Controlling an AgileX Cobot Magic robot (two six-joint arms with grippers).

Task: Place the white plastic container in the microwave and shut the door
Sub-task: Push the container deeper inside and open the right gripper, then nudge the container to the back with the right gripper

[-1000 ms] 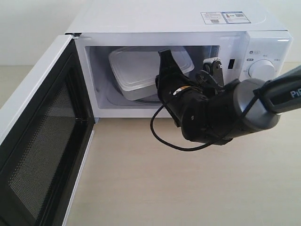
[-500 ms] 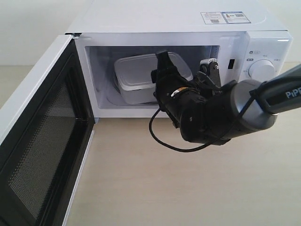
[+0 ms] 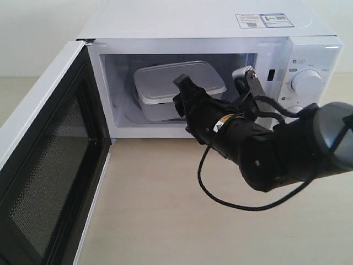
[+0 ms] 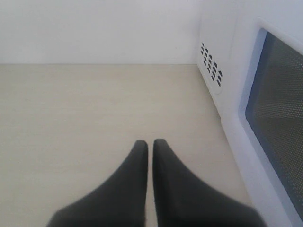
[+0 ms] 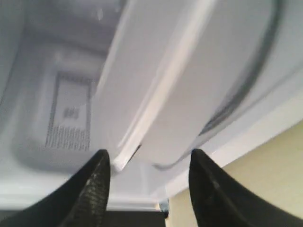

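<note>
Now, container: the white plastic container (image 3: 175,87) is seen inside the microwave (image 3: 165,25), set down in the middle of the cavity and turned a little askew to its walls
Look: a shallow rectangular box of translucent white plastic is shown, with rounded corners and a flat lid edged by a raised rim; the lid is seated on it
Door: the door (image 3: 49,165) is swung wide open to the left, its black inner face and dark mesh window turned toward the camera
Right gripper: the right gripper (image 5: 149,165) is held at the cavity mouth with its jaws released and spread; the container's near edge is framed between the black fingers (image 5: 94,189), and contact cannot be told
Left gripper: the left gripper (image 4: 147,147) is clenched with nothing between its fingers, low over the table (image 4: 85,109) beside the door's outer face
Panel: one round white dial (image 3: 307,83) is seen clearly; stickers (image 3: 265,20) are fixed on top
</note>
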